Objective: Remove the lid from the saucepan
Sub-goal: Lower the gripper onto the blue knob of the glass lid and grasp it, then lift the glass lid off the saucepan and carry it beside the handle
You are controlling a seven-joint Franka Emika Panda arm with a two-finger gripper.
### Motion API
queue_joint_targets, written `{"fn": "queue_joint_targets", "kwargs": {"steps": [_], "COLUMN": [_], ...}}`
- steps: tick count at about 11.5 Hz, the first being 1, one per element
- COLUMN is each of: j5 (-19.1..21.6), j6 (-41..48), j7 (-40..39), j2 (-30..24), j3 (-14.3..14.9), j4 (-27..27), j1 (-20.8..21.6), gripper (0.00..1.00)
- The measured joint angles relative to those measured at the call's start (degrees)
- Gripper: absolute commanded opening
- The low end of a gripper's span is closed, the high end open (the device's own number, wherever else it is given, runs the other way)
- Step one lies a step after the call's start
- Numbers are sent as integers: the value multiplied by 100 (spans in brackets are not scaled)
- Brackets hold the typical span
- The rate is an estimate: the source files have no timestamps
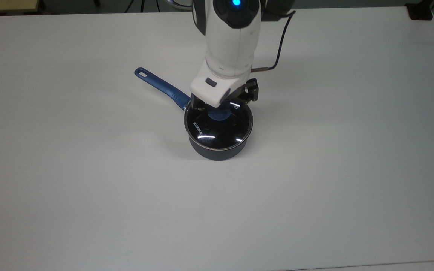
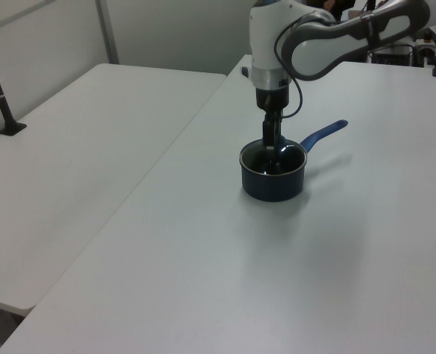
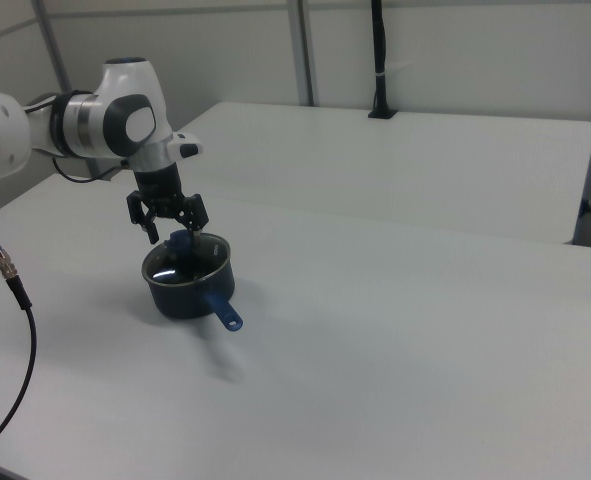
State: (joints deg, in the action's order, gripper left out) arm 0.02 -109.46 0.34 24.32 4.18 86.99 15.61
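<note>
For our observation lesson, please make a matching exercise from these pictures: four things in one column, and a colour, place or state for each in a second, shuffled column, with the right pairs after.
Column 1
1. the lid
2. the saucepan
3. the gripper
4. the cable

Column 2
A. fingers spread, over the blue knob
B. clear glass, sitting on the pot
C. hangs at the right view's left edge
D. dark body with a long blue handle, on the white table

Pairs: 1-B, 2-D, 3-A, 4-C

White table (image 1: 89, 188), second white table (image 2: 70, 147) beside it, black post (image 3: 378, 60)
</note>
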Motion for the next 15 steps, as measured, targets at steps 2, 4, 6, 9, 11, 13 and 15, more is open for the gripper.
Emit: {"fn": "queue_joint_targets", "kwargs": {"steps": [2, 4, 6, 9, 11, 13, 15], "j5": [-16, -20, -29, -31, -33, -33, -32], "j6": [-80, -80, -80, -80, 83, 123, 212], "j7": [17, 17, 17, 4, -175, -459, -1036], "j2": [95, 102, 101, 84, 26, -65, -113], "j3": [27, 65, 174, 419, 659, 1016, 1529], "j4": [-72, -111, -141, -301, -428, -444, -433], "j1": [16, 16, 22, 43, 55, 59, 20], "gripper": [63, 54, 50, 49, 48, 48, 48]}}
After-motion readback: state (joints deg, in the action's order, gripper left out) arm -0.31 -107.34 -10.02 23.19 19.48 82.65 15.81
